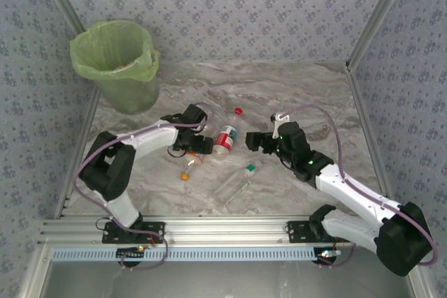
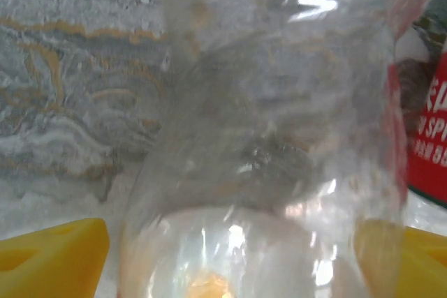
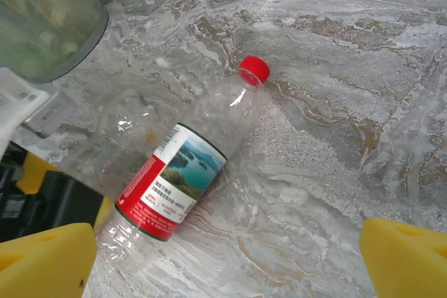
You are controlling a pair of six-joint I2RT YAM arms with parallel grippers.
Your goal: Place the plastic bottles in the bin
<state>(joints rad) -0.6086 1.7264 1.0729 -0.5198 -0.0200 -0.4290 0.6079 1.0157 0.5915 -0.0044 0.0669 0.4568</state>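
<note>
Marble tabletop: the left gripper (image 1: 195,150) straddles a clear bottle (image 2: 272,137), a yellow finger (image 2: 49,256) on either side; whether they pinch it I cannot tell. Spread wide, the right gripper (image 3: 223,259) has the red-label bottle (image 3: 183,176) ahead-left, cap pointing away. The bin (image 1: 85,61) stands well beyond the left fingers.

The bin (image 1: 129,92) stands at the far left corner of the desk (image 1: 300,88). Near the middle a labelled bottle (image 1: 225,137) lies with its cap toward the back, the left gripper (image 1: 198,146) just left of it and the right gripper (image 1: 253,142) just right. A second bottle (image 1: 190,165) lies between the left gripper's fingers, and a third bottle (image 1: 236,183) lies nearer the front, to the right of the second
</note>
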